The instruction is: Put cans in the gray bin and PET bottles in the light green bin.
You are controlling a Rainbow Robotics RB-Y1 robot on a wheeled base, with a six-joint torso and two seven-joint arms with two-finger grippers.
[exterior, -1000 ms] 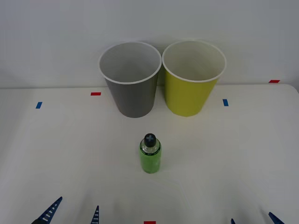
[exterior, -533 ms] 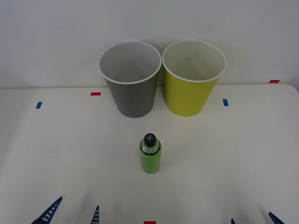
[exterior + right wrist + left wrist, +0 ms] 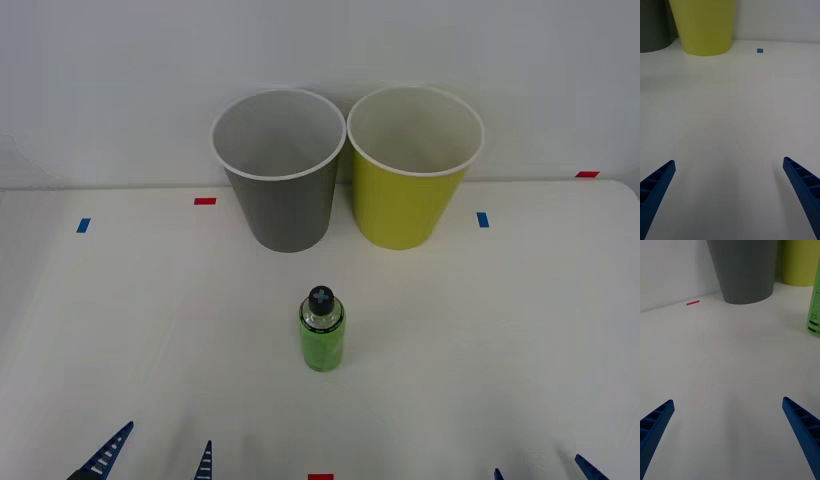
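PET bottle (image 3: 322,335) upright mid-bench, looks light, slick, tippy; best grabbed round green body. Left gripper (image 3: 155,455), right gripper (image 3: 540,472) both spread, empty.

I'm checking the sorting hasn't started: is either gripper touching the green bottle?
Apart. In the front view the green bottle stands alone mid-table, with bare table between it and the left gripper and right gripper at the near edge.

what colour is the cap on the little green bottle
Dark, close to black, on the green bottle standing upright in front of the bins; the front view shows it best.
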